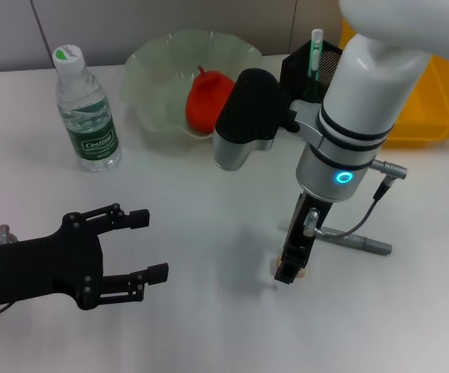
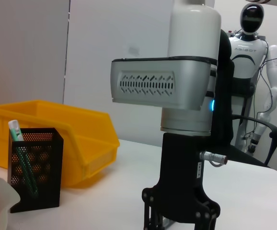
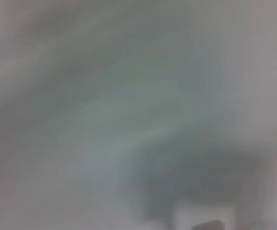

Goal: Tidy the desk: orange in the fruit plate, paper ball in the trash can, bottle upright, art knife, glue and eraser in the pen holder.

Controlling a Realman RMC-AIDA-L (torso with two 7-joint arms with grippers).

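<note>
My right gripper (image 1: 293,268) points straight down at the table, its tip on a small pale object (image 1: 305,273) that it mostly hides. It also shows in the left wrist view (image 2: 179,215). A grey art knife (image 1: 356,239) lies just to its right. The black mesh pen holder (image 1: 311,71) at the back holds a green-and-white stick (image 1: 316,48). An orange (image 1: 207,97) sits in the pale green fruit plate (image 1: 151,74). A water bottle (image 1: 88,109) stands upright at the back left. My left gripper (image 1: 148,245) is open and empty at the front left. No paper ball is in view.
A yellow bin (image 1: 434,101) stands at the back right, behind the pen holder (image 2: 35,167); the left wrist view shows the bin (image 2: 81,139) too. The right wrist view shows only a grey blur.
</note>
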